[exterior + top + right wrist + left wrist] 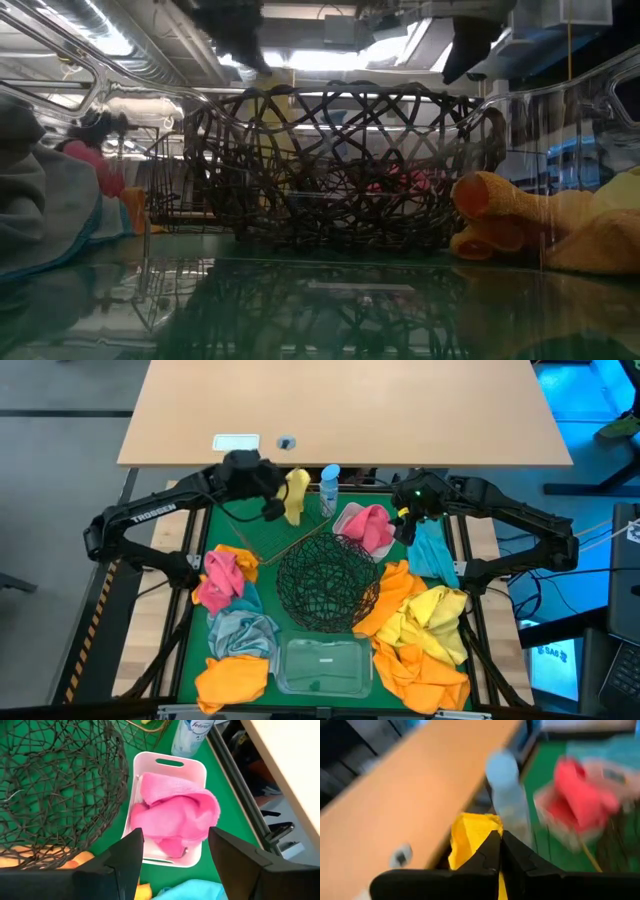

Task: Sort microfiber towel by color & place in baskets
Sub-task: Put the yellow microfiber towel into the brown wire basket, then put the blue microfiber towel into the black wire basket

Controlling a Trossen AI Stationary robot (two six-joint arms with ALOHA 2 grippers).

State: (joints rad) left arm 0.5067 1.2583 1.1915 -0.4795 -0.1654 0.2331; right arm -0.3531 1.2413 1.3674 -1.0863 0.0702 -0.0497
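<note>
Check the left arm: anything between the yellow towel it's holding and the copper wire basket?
Nothing visible blocks it. The left gripper is shut on the yellow towel, hanging at the table's far edge right over the copper wire basket. The blue-capped bottle stands beside the towel, toward the white tray, not under it.

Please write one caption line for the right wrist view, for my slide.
Open right gripper above a pink towel lying in the white tray.
</note>
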